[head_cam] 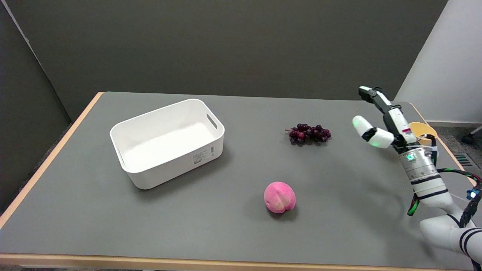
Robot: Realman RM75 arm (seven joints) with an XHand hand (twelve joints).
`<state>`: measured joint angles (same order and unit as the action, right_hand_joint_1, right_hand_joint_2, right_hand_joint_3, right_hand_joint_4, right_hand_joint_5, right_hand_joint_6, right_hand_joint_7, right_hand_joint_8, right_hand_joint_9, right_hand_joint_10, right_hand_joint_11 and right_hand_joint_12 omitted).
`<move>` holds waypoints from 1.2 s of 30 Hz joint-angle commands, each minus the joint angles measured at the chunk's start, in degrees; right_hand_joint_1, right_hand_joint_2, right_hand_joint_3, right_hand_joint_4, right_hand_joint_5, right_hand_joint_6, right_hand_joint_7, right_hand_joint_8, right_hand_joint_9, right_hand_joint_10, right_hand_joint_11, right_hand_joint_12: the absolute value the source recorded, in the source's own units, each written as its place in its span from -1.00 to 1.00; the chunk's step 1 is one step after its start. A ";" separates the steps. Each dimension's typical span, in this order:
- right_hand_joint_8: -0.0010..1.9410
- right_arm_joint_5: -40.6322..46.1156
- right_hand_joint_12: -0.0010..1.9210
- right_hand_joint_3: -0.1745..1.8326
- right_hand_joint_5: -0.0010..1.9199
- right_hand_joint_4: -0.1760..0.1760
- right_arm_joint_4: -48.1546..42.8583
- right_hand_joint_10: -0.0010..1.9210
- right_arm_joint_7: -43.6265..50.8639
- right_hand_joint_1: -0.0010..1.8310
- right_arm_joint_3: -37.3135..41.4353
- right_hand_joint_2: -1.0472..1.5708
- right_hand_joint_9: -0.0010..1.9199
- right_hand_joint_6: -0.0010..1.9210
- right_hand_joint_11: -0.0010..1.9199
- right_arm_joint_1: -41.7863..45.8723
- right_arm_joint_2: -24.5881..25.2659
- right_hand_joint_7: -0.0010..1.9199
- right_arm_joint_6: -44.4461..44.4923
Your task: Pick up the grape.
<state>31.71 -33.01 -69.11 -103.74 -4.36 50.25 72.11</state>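
Four loose items sit on the grey table (pixel 150 226), with the dark purple bunch of grapes (pixel 309 134) taken as landmark: it lies flat on the surface, toward the far right part of the tabletop, untouched. Right of the grapes and raised above the table, the black-and-white right hand (pixel 382 124) hangs in the air, fingers (pixel 363 125) spread wide with nothing in them, one white-tipped digit pointing toward the bunch, apart from it. Approach not yet closed. Risks, as judgement: the bunch is low, lumpy and likely light, so a side-on sweep could shove it along the table rather than trap it; closing on a single berry or the stem could let the rest dangle or slip free; coming down too steep could press fingertips into the tabletop before they wrap the cluster. Surroundings: a pink peach-shaped fruit (pixel 279 197) lies nearer the camera than the grapes and slightly left, well apart; a white rectangular plastic bin (pixel 167 141), nothing visible inside, stands well to the left. A yellow round object (pixel 425 131) shows just behind the wrist at the table's right edge; what it is cannot be told. Nothing lies between hand and grapes; path looks open.
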 commanded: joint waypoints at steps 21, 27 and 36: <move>-0.44 51.42 0.05 0.10 -0.79 -0.84 -41.49 -0.12 101.16 -0.43 -7.10 0.26 -0.80 -0.46 -1.00 -0.12 7.64 -0.70 -36.97; -0.44 55.41 0.05 0.10 -0.79 -0.85 -43.93 -0.13 101.26 -0.43 -13.19 0.26 -0.81 -0.46 -1.00 1.17 7.81 -0.71 -32.54; -0.46 60.92 0.06 0.10 -0.79 -0.86 -42.64 -0.15 101.34 -0.44 -16.13 0.26 -0.83 -0.46 -1.00 1.16 7.74 -0.73 -31.11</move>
<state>75.03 -69.68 16.98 -111.04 -4.27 56.31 38.89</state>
